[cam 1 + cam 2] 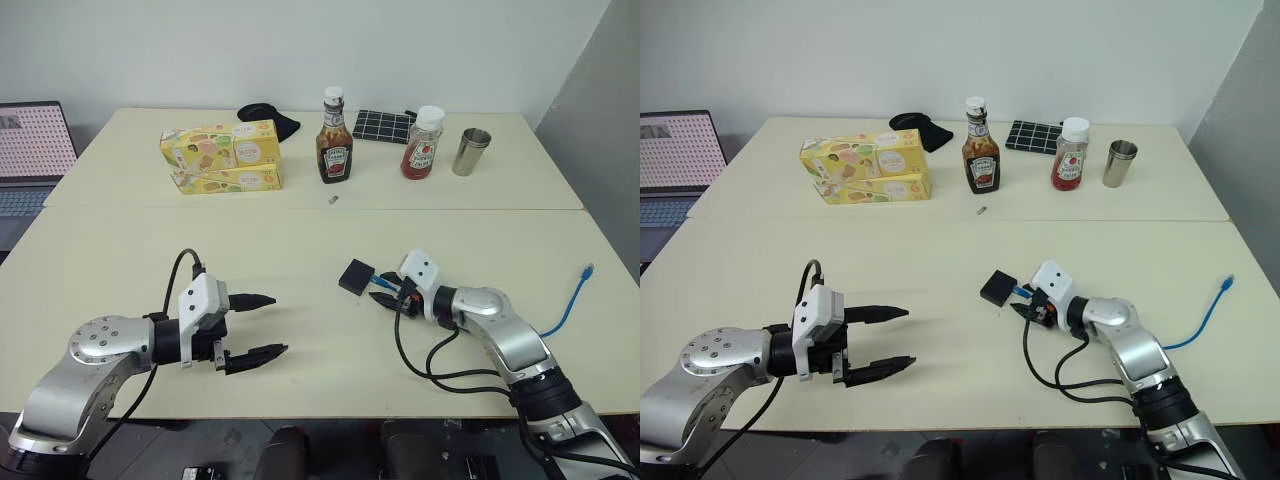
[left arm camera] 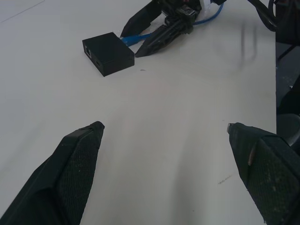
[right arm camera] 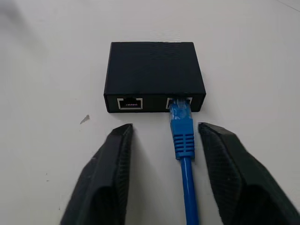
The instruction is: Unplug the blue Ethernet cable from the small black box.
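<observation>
The small black box lies flat on the cream table, right of centre. The blue Ethernet cable is plugged into one of the two ports on the box's side, and the other port is bare. My right gripper is open, a finger on each side of the plug just right of the box. The cable runs back under that arm, and its free end lies near the table's right edge. My left gripper is open and holds nothing, hovering low over the table well left of the box.
Along the far half of the table stand two stacked yellow cartons, a dark sauce bottle, a red sauce bottle and a metal cup. Behind them lie a black gridded pad and a black cloth. A laptop sits far left.
</observation>
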Robot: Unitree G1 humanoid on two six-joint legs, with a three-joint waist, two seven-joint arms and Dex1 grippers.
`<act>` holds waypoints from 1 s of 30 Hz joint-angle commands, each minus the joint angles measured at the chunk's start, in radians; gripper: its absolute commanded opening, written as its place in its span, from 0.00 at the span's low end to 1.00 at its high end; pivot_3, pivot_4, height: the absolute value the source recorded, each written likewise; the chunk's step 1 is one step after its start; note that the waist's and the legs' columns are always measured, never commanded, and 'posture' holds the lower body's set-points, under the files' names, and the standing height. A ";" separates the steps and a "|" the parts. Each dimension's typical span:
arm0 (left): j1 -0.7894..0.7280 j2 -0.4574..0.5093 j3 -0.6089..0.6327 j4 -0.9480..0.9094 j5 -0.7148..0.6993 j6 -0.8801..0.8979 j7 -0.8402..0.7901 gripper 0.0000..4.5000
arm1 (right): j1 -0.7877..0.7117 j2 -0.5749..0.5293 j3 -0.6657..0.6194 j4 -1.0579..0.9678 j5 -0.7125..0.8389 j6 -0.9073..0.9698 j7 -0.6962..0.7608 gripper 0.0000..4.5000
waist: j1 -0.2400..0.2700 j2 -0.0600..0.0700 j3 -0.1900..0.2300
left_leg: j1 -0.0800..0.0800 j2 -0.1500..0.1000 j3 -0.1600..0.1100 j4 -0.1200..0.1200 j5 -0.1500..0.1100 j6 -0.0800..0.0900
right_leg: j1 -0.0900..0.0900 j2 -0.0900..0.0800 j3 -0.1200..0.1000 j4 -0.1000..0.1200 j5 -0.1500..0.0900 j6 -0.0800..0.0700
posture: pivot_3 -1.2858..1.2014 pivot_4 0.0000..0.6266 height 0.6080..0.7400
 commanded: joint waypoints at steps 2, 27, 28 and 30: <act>-0.008 -0.013 0.005 0.009 -0.012 0.021 0.025 1.00 | -0.029 -0.029 0.009 0.000 -0.024 -0.020 0.033 0.20 | 0.000 0.000 0.000 | 0.000 0.000 0.000 0.000 0.000 0.000 | 0.000 0.000 0.000 0.000 0.000 0.000 | 0.52 0.24 1.00; -0.198 -0.213 0.099 0.058 -0.466 0.424 0.216 0.96 | -0.229 -0.062 0.115 -0.010 -0.201 -0.844 0.129 0.03 | 0.000 0.000 0.000 | 0.000 0.001 -0.002 0.001 0.000 0.000 | 0.001 -0.002 -0.001 0.000 0.000 0.000 | 0.52 0.24 1.00; -0.200 -0.214 0.101 0.061 -0.474 0.428 0.215 0.92 | -0.231 -0.059 0.114 -0.007 -0.202 -0.850 0.127 0.03 | 0.000 0.000 0.000 | 0.000 0.001 -0.002 0.001 0.000 0.000 | 0.001 -0.002 -0.001 0.001 0.000 0.000 | 0.52 0.24 1.00; -0.200 -0.212 0.098 0.060 -0.486 0.432 0.208 0.85 | -0.234 -0.055 0.110 -0.005 -0.205 -0.857 0.124 0.03 | 0.000 0.000 0.000 | 0.000 0.001 -0.002 0.001 0.000 0.000 | 0.001 -0.002 -0.001 0.000 0.000 0.000 | 0.52 0.24 1.00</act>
